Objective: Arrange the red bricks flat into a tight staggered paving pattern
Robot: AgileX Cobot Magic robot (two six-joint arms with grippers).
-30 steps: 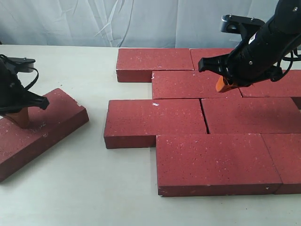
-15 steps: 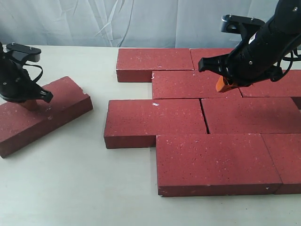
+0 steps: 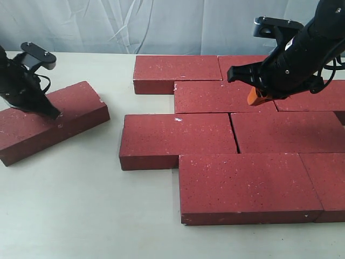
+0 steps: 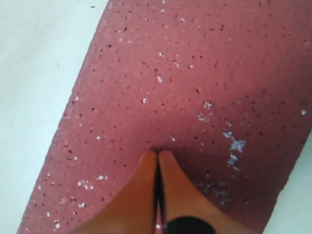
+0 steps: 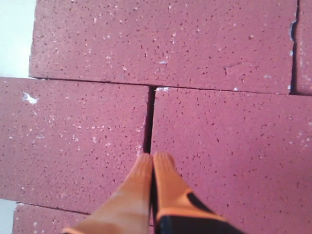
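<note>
One loose brick (image 3: 75,110) is what matters now. It lies flat on the table (image 3: 81,216), well clear of the paved patch (image 3: 232,140) on that patch's left side, with bare table between its near end and the patch's stepped left edge. Over the last second it has swung and slid. It was lower and further out from the patch, with its long side angled more steeply, and it now sits higher in the exterior view with its right-hand end nearer the patch. It is still skewed, not parallel to the courses. I read this as a push in progress: the gap is narrowing, but the brick needs more travel toward the patch and a turn to square it before it can close up against a staggered step. The left claw (image 3: 54,114) is on the brick's top face, near the middle of its length. In the left wrist view the two orange fingers are pressed together with no gap, gripping nothing, and their tips (image 4: 157,157) appear to bear down on the gritty surface (image 4: 195,73) — a press-and-drag contact, not a grasp. The right claw (image 3: 254,98) has not shifted. It hangs over the patch's second course, fingers likewise closed on nothing, and the right wrist view puts its tips (image 5: 153,158) at a seam (image 5: 148,122) between two laid bricks. I cannot tell whether it touches them.
</note>
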